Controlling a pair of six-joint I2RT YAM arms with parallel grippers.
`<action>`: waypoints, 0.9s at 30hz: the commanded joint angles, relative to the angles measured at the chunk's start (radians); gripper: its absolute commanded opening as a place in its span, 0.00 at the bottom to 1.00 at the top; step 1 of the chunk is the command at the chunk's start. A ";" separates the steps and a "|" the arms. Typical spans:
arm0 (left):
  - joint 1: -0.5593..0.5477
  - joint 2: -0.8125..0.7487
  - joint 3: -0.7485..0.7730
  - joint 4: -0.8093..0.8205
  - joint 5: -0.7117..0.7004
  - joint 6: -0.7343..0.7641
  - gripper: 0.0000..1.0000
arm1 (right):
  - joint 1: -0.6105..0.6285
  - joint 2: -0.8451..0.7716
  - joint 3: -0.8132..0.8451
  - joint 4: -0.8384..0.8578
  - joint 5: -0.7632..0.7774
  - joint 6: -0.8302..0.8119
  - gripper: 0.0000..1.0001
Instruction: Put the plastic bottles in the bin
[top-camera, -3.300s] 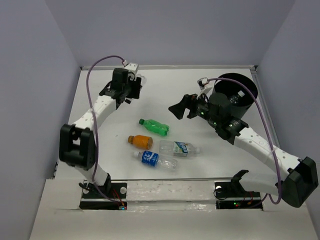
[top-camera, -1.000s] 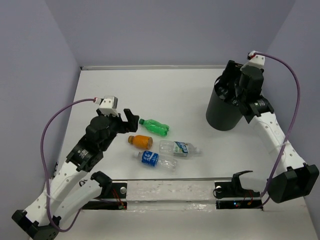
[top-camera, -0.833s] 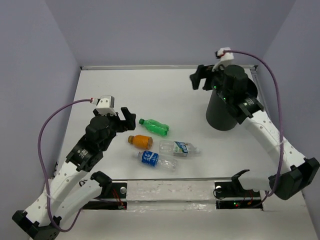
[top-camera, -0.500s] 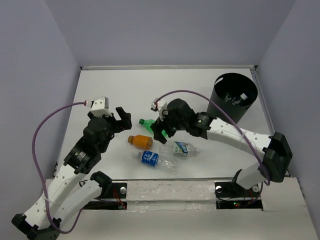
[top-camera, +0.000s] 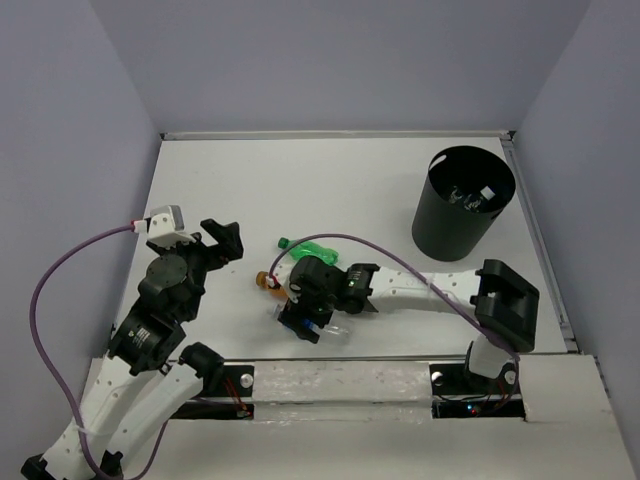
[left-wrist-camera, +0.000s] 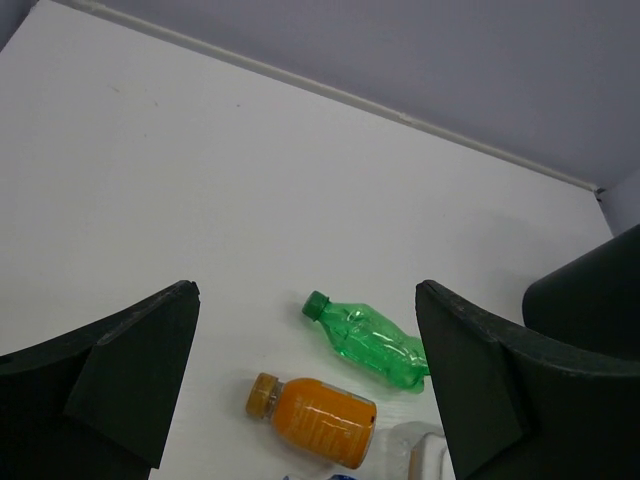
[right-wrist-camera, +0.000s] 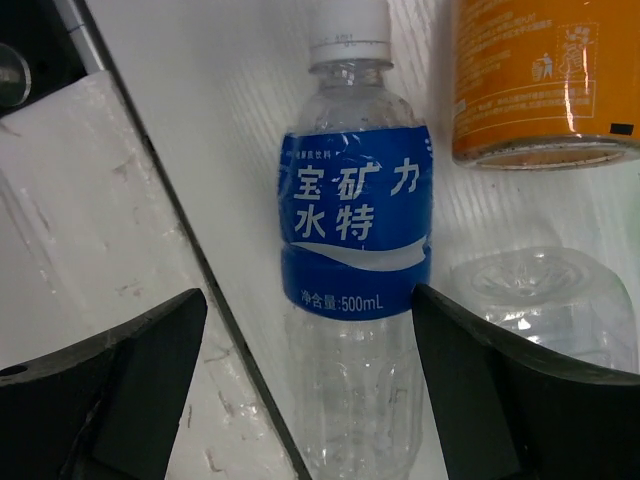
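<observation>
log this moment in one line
right gripper open, flanking clear blue-label plastic bottle | left gripper open above white table | no grasp yet

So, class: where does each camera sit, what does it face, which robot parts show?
Top: above and behind, looking down at the table, bin, left arm and right arm.
Left wrist: looks across the table at the green bottle; open left pincer frames it.
Right wrist: looks down at the blue-label bottle between the open right pincer.
Both wrists share the orange bottle.
</observation>
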 joint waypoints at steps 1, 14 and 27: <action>0.004 -0.015 -0.005 0.032 -0.026 -0.005 0.99 | 0.015 0.059 0.072 0.017 0.067 0.008 0.88; 0.006 -0.022 -0.006 0.043 0.006 0.006 0.99 | 0.077 0.193 0.135 0.029 0.127 0.012 0.76; 0.009 -0.027 -0.008 0.047 0.017 -0.002 0.99 | 0.081 -0.161 0.196 0.074 0.411 -0.014 0.43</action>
